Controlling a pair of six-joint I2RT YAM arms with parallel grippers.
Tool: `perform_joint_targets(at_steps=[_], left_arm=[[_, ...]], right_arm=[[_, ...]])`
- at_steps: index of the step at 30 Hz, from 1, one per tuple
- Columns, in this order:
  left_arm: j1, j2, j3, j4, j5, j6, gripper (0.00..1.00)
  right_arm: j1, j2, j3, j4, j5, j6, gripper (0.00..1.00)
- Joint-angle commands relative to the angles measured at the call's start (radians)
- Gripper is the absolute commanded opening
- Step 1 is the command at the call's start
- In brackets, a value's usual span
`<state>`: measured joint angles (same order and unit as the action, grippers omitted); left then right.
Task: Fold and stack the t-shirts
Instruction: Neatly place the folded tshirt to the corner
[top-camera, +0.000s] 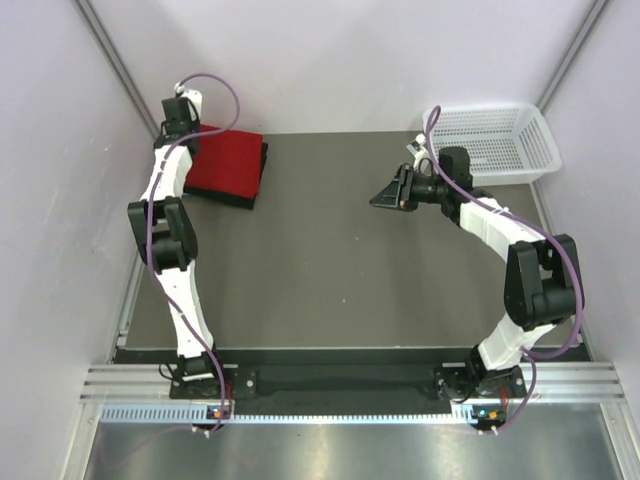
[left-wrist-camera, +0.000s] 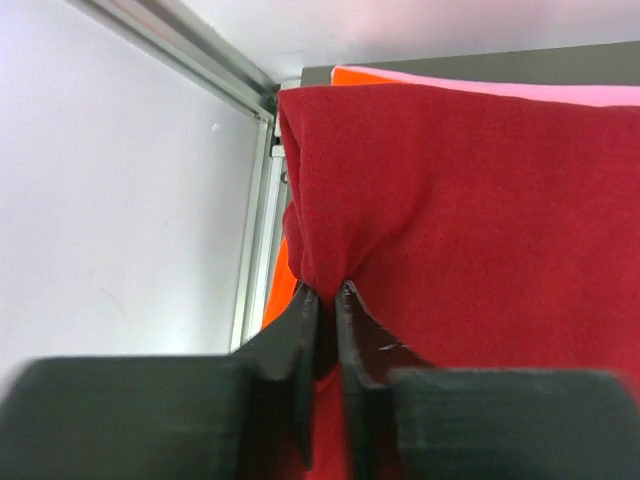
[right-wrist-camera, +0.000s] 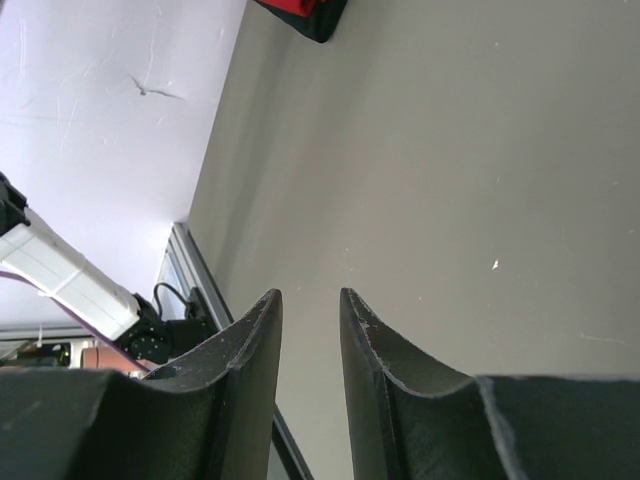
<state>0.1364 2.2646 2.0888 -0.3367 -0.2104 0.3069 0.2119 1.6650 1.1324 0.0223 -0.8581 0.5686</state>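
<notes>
The red t-shirt (top-camera: 228, 165) lay folded on top of the stack at the far left corner of the surface (top-camera: 330, 270), with an orange edge (left-wrist-camera: 278, 292) and a pink edge (left-wrist-camera: 560, 92) showing beneath it. The left claw (left-wrist-camera: 323, 295) was nearly closed, pinching a small pucker of red cloth at the shirt's left edge. Placing looked all but done. A clean release would call for opening fully first, then lifting straight up, so the fold was not dragged off the pile. The right claw (right-wrist-camera: 310, 300) hung partly open and empty over bare surface.
</notes>
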Motion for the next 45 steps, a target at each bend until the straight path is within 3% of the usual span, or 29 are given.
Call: perform_joint_targets(at_steps=[1,5,6,7,11,12,13,14,15,16,18,19,20,26,28,35,40,45], left_arm=[[0.009,0.012,0.033,0.143,-0.05,-0.057,0.19],[-0.004,-0.022,0.042,0.107,-0.131,-0.158,0.5],[-0.018,-0.052,0.04,0.093,-0.148,-0.176,0.71],[-0.027,-0.069,0.04,0.078,-0.167,-0.205,0.76],[-0.089,-0.171,0.033,-0.005,-0.248,-0.297,0.77],[-0.109,-0.215,0.027,-0.06,-0.174,-0.311,0.77],[-0.118,-0.24,0.017,-0.091,-0.115,-0.389,0.91],[-0.124,-0.264,0.005,-0.119,-0.066,-0.434,0.93],[-0.133,-0.317,-0.037,-0.164,0.11,-0.469,0.93],[-0.133,-0.347,-0.071,-0.176,0.197,-0.518,0.98],[-0.185,-0.452,-0.216,-0.17,0.381,-0.574,0.99],[-0.204,-0.494,-0.273,-0.148,0.411,-0.618,0.99],[-0.224,-0.576,-0.396,-0.125,0.455,-0.63,0.99],[-0.42,-0.828,-0.735,0.011,0.624,-0.699,0.99],[-0.474,-0.965,-0.927,0.112,0.705,-0.752,0.99],[-0.482,-1.171,-1.136,0.182,0.669,-0.811,0.99],[-0.48,-1.235,-1.161,0.202,0.675,-0.813,0.99],[-0.48,-1.254,-1.159,0.211,0.683,-0.824,0.99]], right_arm=[[-0.016,-0.013,0.003,0.039,0.002,-0.021,0.31],[-0.016,-0.013,0.006,0.028,0.01,-0.026,0.31],[-0.014,-0.014,0.01,0.009,0.016,-0.032,0.32],[-0.014,-0.022,0.018,-0.001,0.028,-0.039,0.33],[-0.016,-0.063,0.035,-0.062,0.06,-0.052,0.37],[-0.014,-0.077,0.033,-0.074,0.067,-0.046,0.39],[-0.013,-0.103,0.03,-0.082,0.073,-0.041,0.44],[-0.014,-0.119,0.027,-0.091,0.086,-0.036,0.46],[-0.011,-0.132,0.024,-0.111,0.096,-0.035,0.49],[-0.008,-0.172,0.012,-0.123,0.106,-0.03,0.62],[-0.003,-0.217,-0.003,-0.169,0.157,-0.039,0.8],[-0.002,-0.261,-0.022,-0.186,0.174,-0.045,0.99],[0.0,-0.284,-0.031,-0.206,0.203,-0.05,1.0],[0.014,-0.482,-0.079,-0.376,0.284,-0.104,1.0],[0.014,-0.584,-0.088,-0.454,0.327,-0.118,1.0],[0.014,-0.764,-0.177,-0.46,0.453,-0.093,1.0],[0.015,-0.908,-0.322,-0.339,0.515,0.014,0.99],[0.014,-0.915,-0.332,-0.314,0.51,0.024,1.0]])
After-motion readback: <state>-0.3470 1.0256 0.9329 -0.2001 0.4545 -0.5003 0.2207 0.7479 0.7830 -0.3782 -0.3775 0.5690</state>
